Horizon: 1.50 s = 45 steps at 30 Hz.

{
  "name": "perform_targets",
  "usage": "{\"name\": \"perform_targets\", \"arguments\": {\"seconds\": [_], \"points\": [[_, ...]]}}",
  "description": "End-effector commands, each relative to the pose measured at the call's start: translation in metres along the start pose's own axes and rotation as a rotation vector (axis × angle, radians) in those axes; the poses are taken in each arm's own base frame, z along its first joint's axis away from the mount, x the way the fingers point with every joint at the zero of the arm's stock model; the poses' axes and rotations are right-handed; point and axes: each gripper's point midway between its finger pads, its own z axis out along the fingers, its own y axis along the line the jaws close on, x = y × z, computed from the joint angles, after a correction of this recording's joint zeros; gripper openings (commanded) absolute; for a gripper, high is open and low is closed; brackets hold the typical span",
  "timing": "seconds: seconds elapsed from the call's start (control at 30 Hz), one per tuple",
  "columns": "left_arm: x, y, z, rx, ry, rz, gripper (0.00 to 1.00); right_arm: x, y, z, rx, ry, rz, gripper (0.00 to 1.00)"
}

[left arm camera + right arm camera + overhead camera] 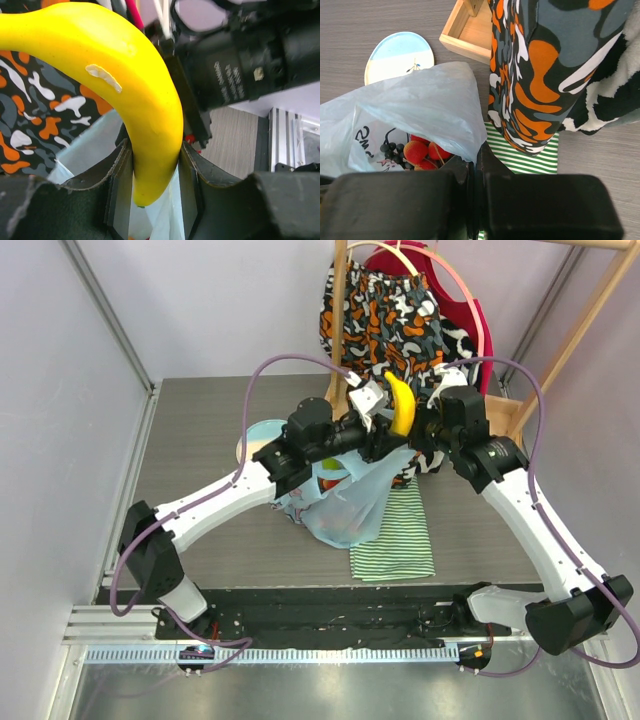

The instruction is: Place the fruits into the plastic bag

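My left gripper (392, 436) is shut on the yellow banana (401, 405), held upright above the light-blue plastic bag (345, 508). In the left wrist view the banana (135, 100) is clamped between the two pads, with the bag's opening (95, 145) below its tip. My right gripper (428, 436) is shut on the bag's rim and holds it up. In the right wrist view the bag (420, 105) is pinched at its edge, and red strawberries (422, 151) and dark grapes (393, 152) lie inside. The green apple is not clearly in view.
A pale round plate (258, 436) lies left of the bag and shows in the right wrist view (400, 55). A green-and-white striped cloth (398, 540) lies under the bag. A wooden rack (465, 32) with patterned fabric (385, 325) stands at the back.
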Motion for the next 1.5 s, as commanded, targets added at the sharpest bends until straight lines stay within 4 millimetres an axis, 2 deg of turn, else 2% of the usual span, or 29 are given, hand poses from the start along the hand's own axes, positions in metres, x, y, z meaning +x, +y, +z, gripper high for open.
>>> {"name": "perform_targets", "arguments": {"seconds": [0.0,0.07,0.1,0.23,0.33,0.4,0.43,0.6,0.63,0.77,0.87,0.93,1.0,1.1,1.17,1.27,1.37,1.43,1.47], "points": [[-0.006,-0.007,-0.007,0.038,-0.052,0.063,0.00,-0.024,0.010,-0.010,-0.035,-0.090,0.005,0.01],[0.007,-0.010,-0.012,0.048,-0.022,0.065,0.00,-0.027,0.008,-0.010,-0.023,-0.099,0.001,0.01],[0.023,-0.010,-0.018,0.045,0.011,0.055,0.00,-0.028,0.007,-0.011,-0.015,-0.105,-0.001,0.01],[0.061,-0.008,-0.034,0.018,0.104,0.044,0.00,-0.035,0.006,-0.012,-0.005,-0.118,-0.004,0.01],[0.081,-0.003,-0.048,-0.018,0.163,0.054,0.00,-0.038,0.007,-0.012,0.000,-0.124,-0.007,0.01],[0.087,0.000,-0.055,-0.038,0.189,0.077,0.00,-0.040,0.005,-0.013,0.006,-0.130,-0.005,0.01],[0.098,0.001,-0.060,-0.046,0.229,0.075,0.00,-0.041,0.006,-0.013,0.003,-0.130,-0.008,0.01],[0.128,0.003,-0.069,-0.035,0.362,0.090,0.00,-0.042,0.005,-0.015,0.008,-0.133,-0.007,0.01],[0.139,0.002,-0.071,-0.030,0.404,0.081,0.00,-0.043,0.004,-0.016,0.013,-0.138,-0.006,0.01],[0.155,0.005,-0.077,-0.051,0.477,0.088,0.00,-0.045,0.004,-0.017,0.018,-0.143,-0.009,0.01],[0.162,0.004,-0.082,-0.087,0.507,0.157,0.00,-0.045,0.004,-0.017,0.019,-0.140,-0.011,0.01],[0.159,0.002,-0.083,-0.105,0.507,0.203,0.00,-0.044,0.004,-0.015,0.019,-0.137,-0.010,0.01],[0.146,-0.003,-0.082,-0.110,0.474,0.231,0.00,-0.044,0.004,-0.014,0.017,-0.135,-0.009,0.01],[0.129,-0.022,-0.078,-0.067,0.430,0.286,0.00,-0.042,0.005,-0.012,0.014,-0.127,-0.008,0.01],[0.125,-0.036,-0.075,-0.032,0.418,0.308,0.00,-0.042,0.004,-0.011,0.015,-0.126,-0.006,0.01],[0.128,-0.045,-0.072,0.017,0.423,0.302,0.00,-0.042,0.005,-0.012,0.012,-0.125,-0.006,0.01],[0.141,-0.047,-0.070,0.048,0.470,0.300,0.00,-0.042,0.005,-0.014,0.010,-0.128,-0.001,0.01],[0.156,-0.048,-0.071,0.064,0.533,0.291,0.00,-0.042,0.005,-0.015,0.009,-0.131,0.001,0.01],[0.153,-0.045,-0.069,0.053,0.540,0.292,0.00,-0.042,0.005,-0.016,0.008,-0.132,0.004,0.01]]}}
